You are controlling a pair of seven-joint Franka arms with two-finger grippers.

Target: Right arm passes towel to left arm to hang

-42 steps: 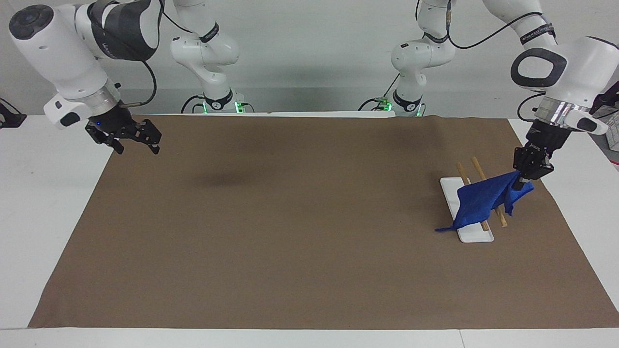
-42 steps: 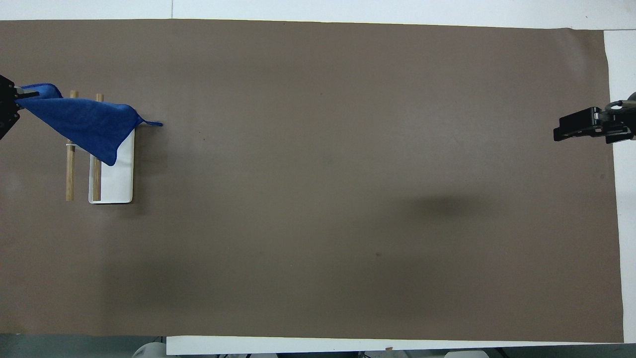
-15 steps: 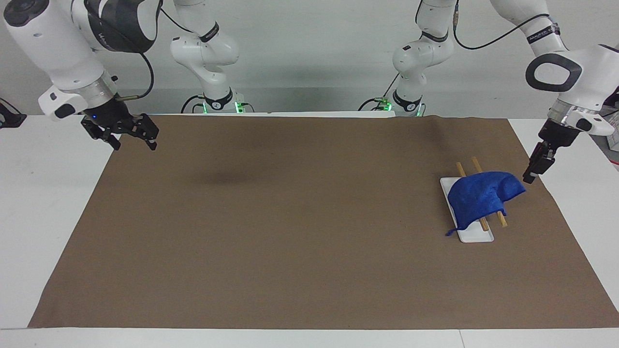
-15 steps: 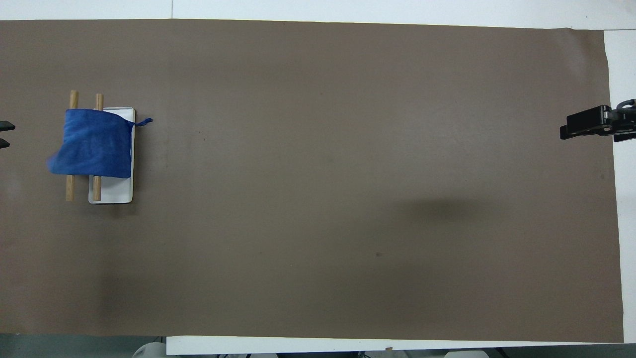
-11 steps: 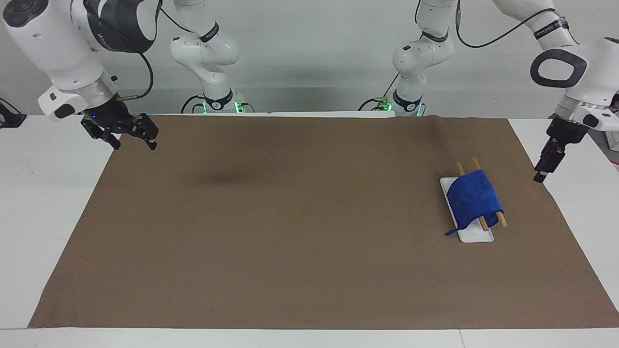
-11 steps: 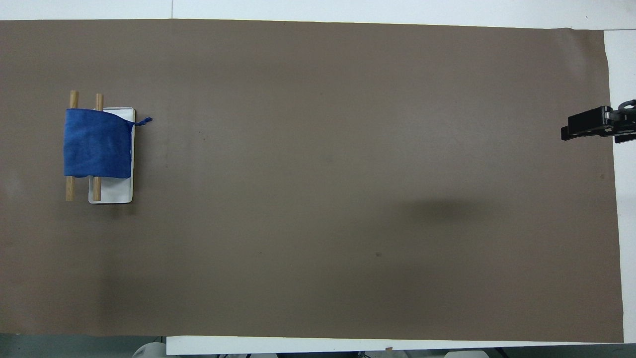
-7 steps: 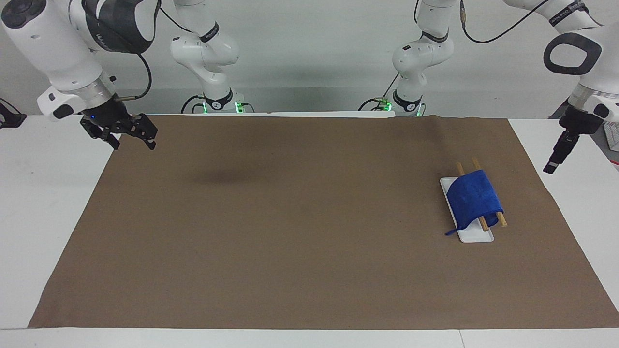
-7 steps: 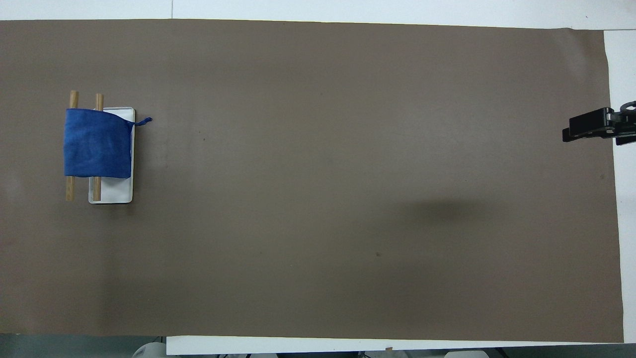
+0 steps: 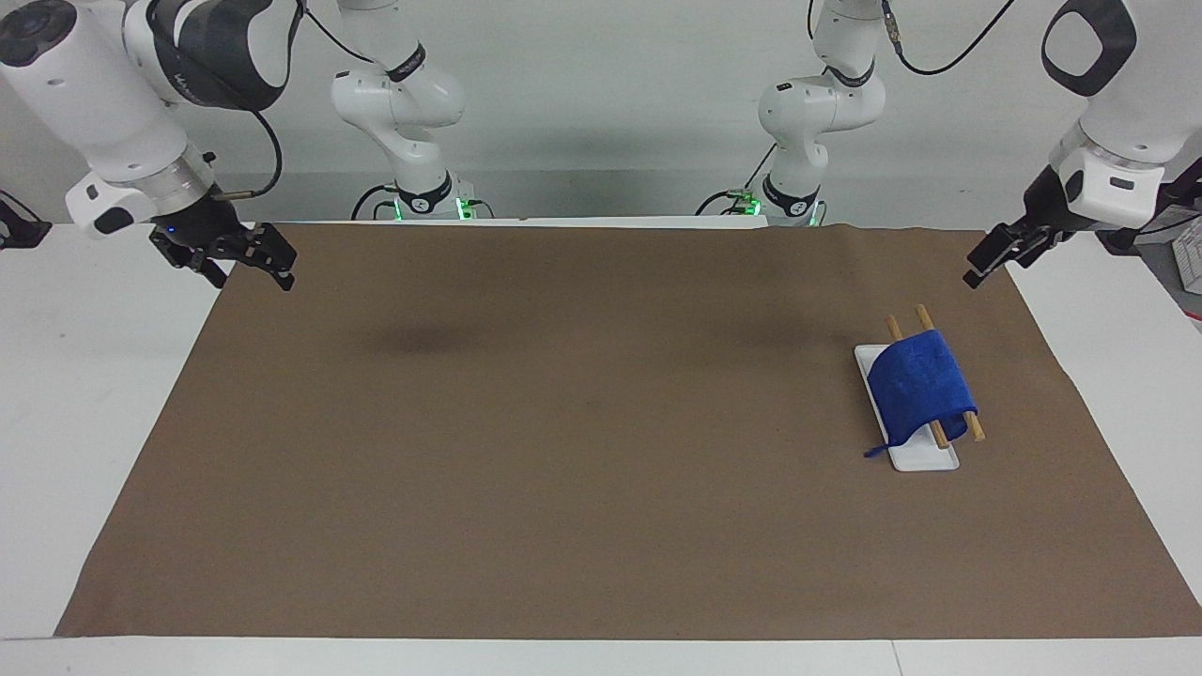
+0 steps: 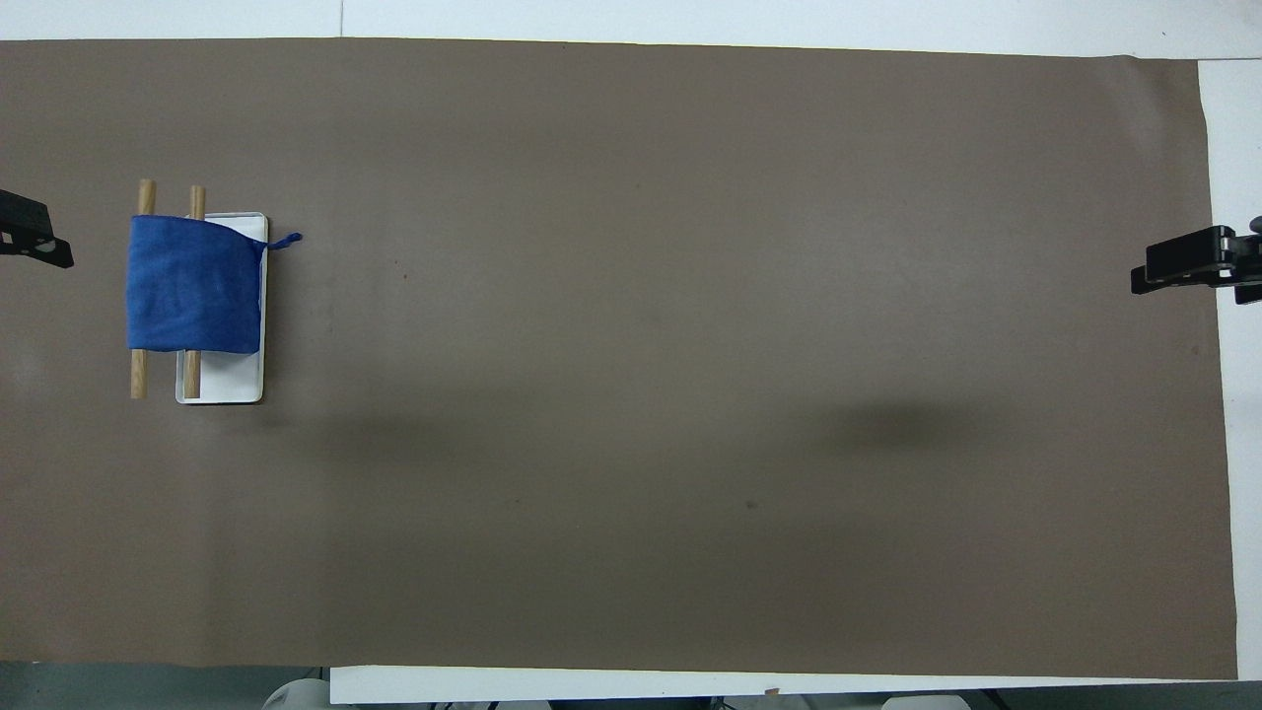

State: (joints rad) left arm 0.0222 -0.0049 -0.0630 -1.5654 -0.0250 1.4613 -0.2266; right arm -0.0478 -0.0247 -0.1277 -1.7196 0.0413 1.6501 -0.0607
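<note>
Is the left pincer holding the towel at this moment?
No: in the facing view the left pincer hangs clear of the towel, which lies draped over the two wooden rods.

The left end effector (image 9: 986, 263) hangs raised with fingers spread and empty at its end of the bench; the right end effector (image 9: 246, 262) waits likewise, open, at its own end.

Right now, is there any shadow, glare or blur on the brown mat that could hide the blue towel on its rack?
Facing view: the fuzzy blue towel, draped over the two wooden rack bars, is sharp and evenly lit; soft dark patches lie on the brown paper mat nearer to the robots, clear of it. Overhead view: two diffuse shadows fall mid-mat, none on the towel; no glare.
</note>
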